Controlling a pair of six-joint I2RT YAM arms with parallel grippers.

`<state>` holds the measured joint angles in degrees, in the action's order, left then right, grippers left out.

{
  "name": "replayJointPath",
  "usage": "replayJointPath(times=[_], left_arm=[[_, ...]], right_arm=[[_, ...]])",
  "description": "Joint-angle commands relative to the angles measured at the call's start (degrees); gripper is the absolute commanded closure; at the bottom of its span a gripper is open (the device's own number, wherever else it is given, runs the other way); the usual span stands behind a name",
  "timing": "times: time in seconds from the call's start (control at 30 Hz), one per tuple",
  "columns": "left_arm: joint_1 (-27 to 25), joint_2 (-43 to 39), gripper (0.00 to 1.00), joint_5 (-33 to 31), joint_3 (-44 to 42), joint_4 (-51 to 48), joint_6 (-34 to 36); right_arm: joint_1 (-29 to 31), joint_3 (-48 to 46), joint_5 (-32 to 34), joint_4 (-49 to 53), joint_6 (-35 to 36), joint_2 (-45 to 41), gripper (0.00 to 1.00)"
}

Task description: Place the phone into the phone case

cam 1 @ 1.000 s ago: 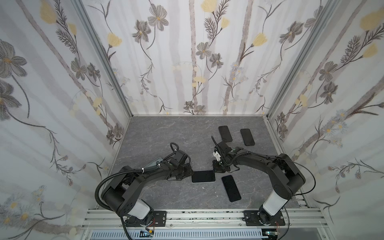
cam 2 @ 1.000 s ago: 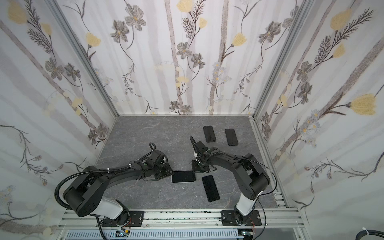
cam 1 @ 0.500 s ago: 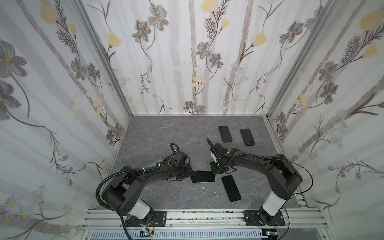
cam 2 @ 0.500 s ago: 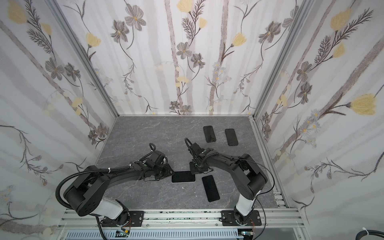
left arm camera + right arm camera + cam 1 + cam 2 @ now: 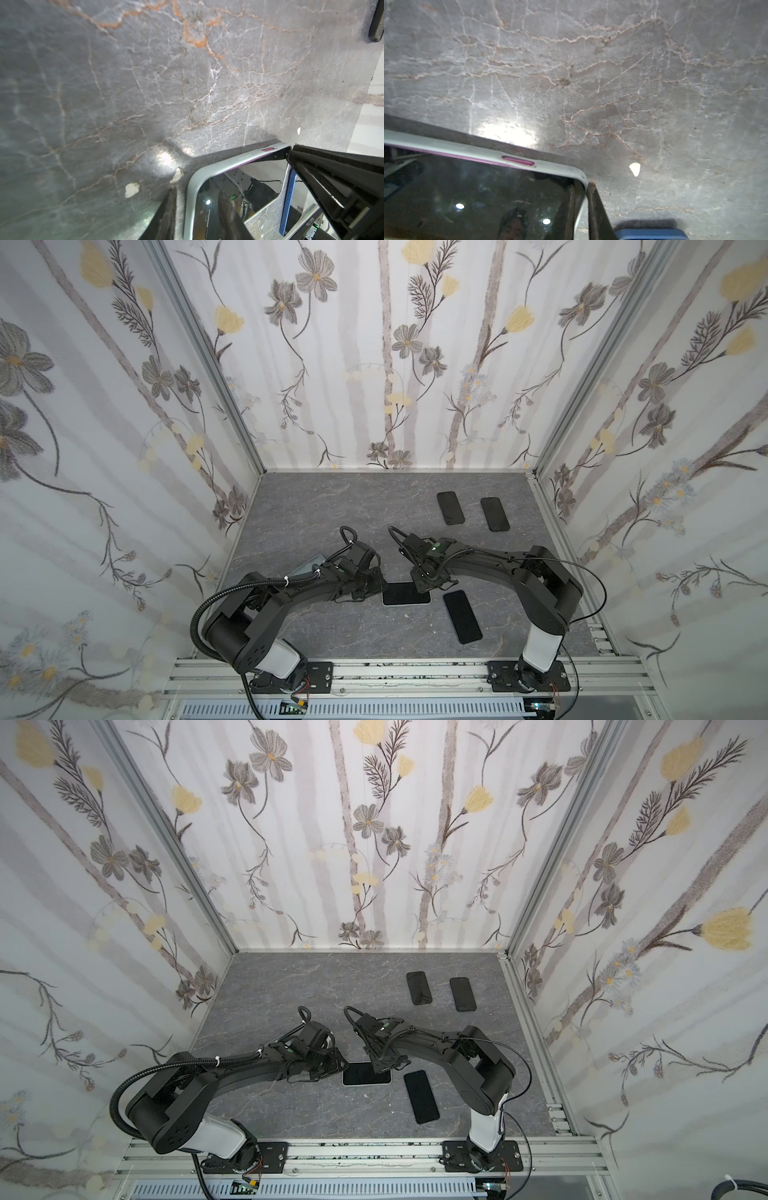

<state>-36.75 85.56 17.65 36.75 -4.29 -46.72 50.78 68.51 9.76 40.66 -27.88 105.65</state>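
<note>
The phone lies in its case, lower centre in both top views. Left gripper jaws stand part open astride one end rim; right gripper jaws pinch a corner rim. Best ease that lip over the corner while the left steadies.

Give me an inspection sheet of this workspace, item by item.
Surface: grey marble tabletop, small white chips.
Job's things: phone sits inside the pale phone case, centre front.
Clutter: three spare phones, one beside the case, two back right; pale item half hidden under left arm.
Grippers: left gripper straddles the case's end, grip unclear; right gripper shut at its corner.
Cables: wrist cable loops arch clear of the phones.
Surroundings: floral walls, aluminium rail in front.
</note>
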Motion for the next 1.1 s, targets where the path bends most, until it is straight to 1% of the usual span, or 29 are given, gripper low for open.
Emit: replayJointPath(times=[0.0,0.1,0.23,0.27,0.3,0.37,0.4,0.43,0.47,0.5,0.53,0.63,0.67,0.73,0.8,0.87,0.93,1.07], left_arm=[[0.0,-1.0,0.65,-1.5,1.4,-1.2,0.4],[0.5,-3.1,0.65,-2.2,2.6,-2.5,0.8],[1.9,-7.4,0.65,-3.3,4.5,-5.6,2.8],[2.3,-8.4,0.64,-3.5,4.9,-6.4,3.6],[2.9,-9.9,0.64,-4.0,5.2,-7.4,4.5],[4.0,-13.1,0.64,-4.9,5.5,-9.0,6.3],[4.4,-15.0,0.63,-5.4,5.4,-9.7,7.5],[4.9,-17.1,0.62,-6.1,5.5,-10.6,8.8],[5.3,-19.2,0.61,-7.1,5.7,-11.7,10.1],[5.5,-20.9,0.6,-7.9,6.1,-12.8,11.7],[5.6,-22.9,0.6,-9.0,6.6,-14.2,13.6],[5.8,-28.4,0.55,-11.6,7.6,-16.8,18.6],[5.8,-30.4,0.53,-11.3,7.7,-17.1,20.6],[5.8,-34.1,0.48,-10.0,7.3,-16.7,23.6],[5.8,-37.3,0.44,-8.2,6.6,-15.9,26.2],[5.8,-39.9,0.42,-6.7,5.7,-15.1,28.3],[5.7,-41.5,0.41,-5.1,5.0,-14.5,30.1],[5.8,-43.1,0.38,-2.5,3.8,-13.6,34.4]], right_arm=[[1.1,3.0,4.3,5.8,2.7,0.1,0.84],[1.1,6.4,3.6,5.6,4.3,-1.8,0.82],[0.9,8.9,-1.3,0.7,9.3,-6.8,0.76],[1.0,8.7,-2.5,-1.0,11.1,-8.2,0.72],[0.9,8.5,-3.8,-2.9,13.3,-9.6,0.66],[0.5,8.1,-6.7,-5.9,18.3,-12.1,0.57],[0.4,7.8,-8.6,-7.3,20.7,-13.1,0.51],[0.3,7.3,-10.9,-8.6,24.3,-13.9,0.41],[0.2,6.8,-13.3,-9.2,27.9,-13.9,0.37],[0.3,6.4,-15.0,-9.2,32.1,-13.9,0.37],[0.5,5.0,-16.1,-10.1,36.6,-16.0,0.35],[0.8,-1.0,-19.7,-13.4,48.5,-18.6,0.29],[1.0,-2.9,-20.2,-14.6,51.9,-19.5,0.24],[1.4,-5.6,-20.0,-16.6,56.4,-20.8,0.21],[1.5,-7.1,-18.1,-18.5,58.0,-21.3,0.0],[1.7,-7.3,-15.9,-18.5,59.9,-20.4,0.01],[1.9,-5.9,-14.8,-16.4,60.7,-18.5,0.0],[2.0,-5.5,-14.0,-14.2,62.4,-15.5,0.0]])
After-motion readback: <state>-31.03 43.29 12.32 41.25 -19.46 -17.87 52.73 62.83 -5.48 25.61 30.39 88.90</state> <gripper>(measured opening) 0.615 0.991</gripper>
